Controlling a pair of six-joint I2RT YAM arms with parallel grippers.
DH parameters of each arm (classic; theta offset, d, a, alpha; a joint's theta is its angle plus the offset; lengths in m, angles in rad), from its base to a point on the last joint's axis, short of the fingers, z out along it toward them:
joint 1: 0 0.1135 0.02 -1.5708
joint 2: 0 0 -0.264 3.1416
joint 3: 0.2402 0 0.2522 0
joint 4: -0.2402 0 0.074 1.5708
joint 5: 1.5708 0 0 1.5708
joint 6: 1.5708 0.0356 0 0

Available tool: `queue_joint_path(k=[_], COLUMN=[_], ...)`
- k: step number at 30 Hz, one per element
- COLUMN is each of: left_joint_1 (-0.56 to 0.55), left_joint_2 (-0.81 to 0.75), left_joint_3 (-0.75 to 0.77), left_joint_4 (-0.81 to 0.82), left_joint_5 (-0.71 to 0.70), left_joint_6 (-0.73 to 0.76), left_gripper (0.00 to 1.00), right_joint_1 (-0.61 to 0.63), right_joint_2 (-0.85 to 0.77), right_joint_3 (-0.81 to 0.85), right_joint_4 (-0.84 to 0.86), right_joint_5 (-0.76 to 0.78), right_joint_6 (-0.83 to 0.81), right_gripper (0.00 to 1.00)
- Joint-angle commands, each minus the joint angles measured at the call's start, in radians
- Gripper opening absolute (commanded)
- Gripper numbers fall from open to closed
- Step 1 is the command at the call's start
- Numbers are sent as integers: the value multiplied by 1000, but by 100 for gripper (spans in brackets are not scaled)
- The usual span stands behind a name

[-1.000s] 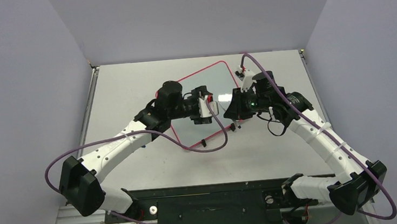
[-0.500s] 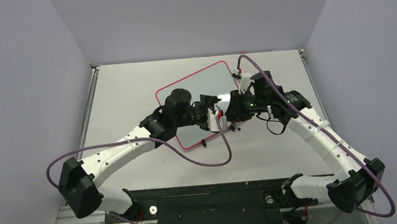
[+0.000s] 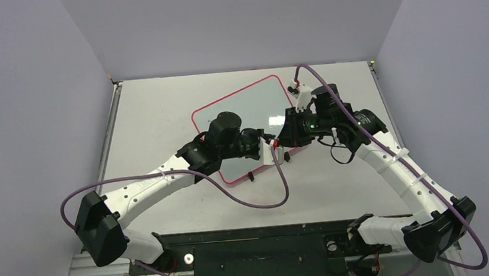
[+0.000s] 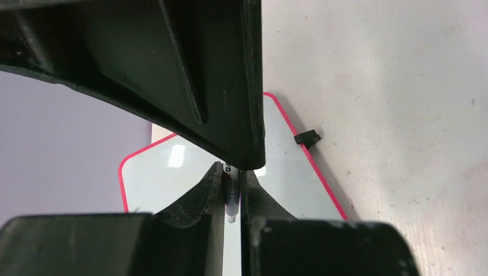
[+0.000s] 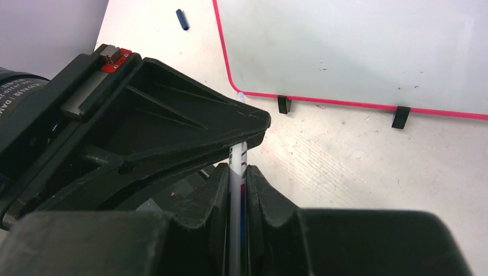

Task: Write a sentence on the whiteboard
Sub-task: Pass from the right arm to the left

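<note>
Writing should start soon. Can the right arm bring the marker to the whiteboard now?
Probably not yet: the left gripper also seems clamped on the marker the right gripper holds, though the whiteboard lies close ahead.

1. Bright, even light from overhead leaves only soft shadows on the table (image 3: 159,112).
2. Small glare patches sit on the whiteboard (image 4: 172,172).
3. In the wrist views, the near fingers (image 4: 172,69) are dark and slightly blurred.
</note>
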Motion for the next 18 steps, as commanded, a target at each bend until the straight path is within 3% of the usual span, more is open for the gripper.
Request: queue_joint_path(k=[1,7,11,13,18], left_joint_1=[-10,-13,-12,-12,-14], left_joint_2=[1,-20,-25,-22,-8], left_joint_3=[39,31,41,50,67], left_joint_4=[14,55,86,100,125], left_joint_5=[-2,-2,8,3,10], left_joint_6=[-45,-137,-235,-280,-354], left_gripper=[0,0,0,0,0], right_joint_1=[0,0,2,1,0], right_joint_2=[-27,-61,-92,-106,-119], right_joint_3=[41,47,33,33,36], right_joint_4=[32,62,114,134,166], right_joint_5=[29,83,110,126,164], right_joint_6=[2,39,70,83,104], right_gripper=[0,1,32,42,46])
